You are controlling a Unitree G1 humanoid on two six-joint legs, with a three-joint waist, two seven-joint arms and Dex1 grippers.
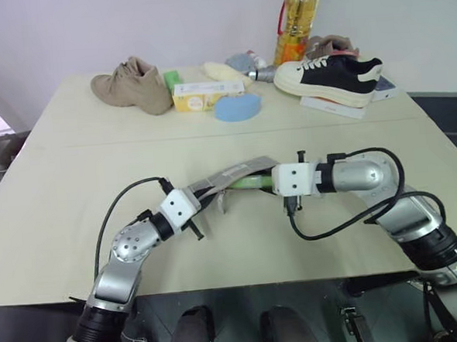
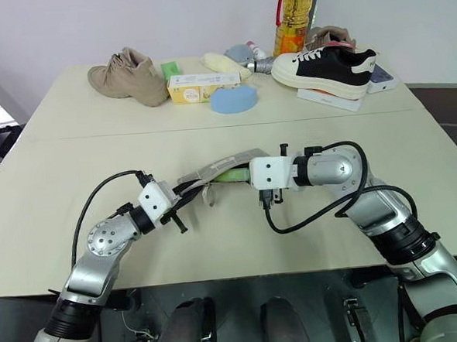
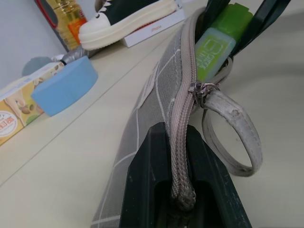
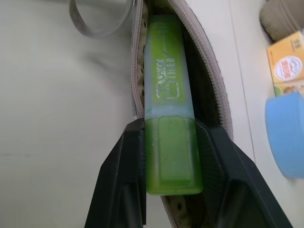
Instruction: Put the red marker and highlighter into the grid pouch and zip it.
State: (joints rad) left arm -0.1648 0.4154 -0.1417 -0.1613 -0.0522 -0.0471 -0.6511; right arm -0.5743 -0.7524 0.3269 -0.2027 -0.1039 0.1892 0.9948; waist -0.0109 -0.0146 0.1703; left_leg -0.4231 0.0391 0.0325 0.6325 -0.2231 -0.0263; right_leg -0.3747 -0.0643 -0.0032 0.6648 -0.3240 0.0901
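Observation:
The grid pouch (image 1: 236, 173) is held up over mid-table, grey with white lines, its zip open at the right end and a grey wrist loop (image 3: 232, 128) hanging from the ring pull. My left gripper (image 3: 168, 137) is shut on the pouch's zip edge at the closed end. The light-green highlighter (image 4: 166, 80) sticks partly into the pouch's mouth, its cap end outside. My right gripper (image 4: 168, 128) is shut on that cap, one finger on each side. In the left eye view, the highlighter (image 1: 252, 183) shows between pouch and right gripper (image 1: 269, 180). The red marker is hidden.
Along the table's far edge stand a tan shoe (image 1: 130, 85), a small green block (image 1: 172, 79), a yellow box (image 1: 207, 95), a blue round pad (image 1: 237, 107), an oil bottle (image 1: 297, 19) and a black-and-white sneaker (image 1: 327, 76) on a white box.

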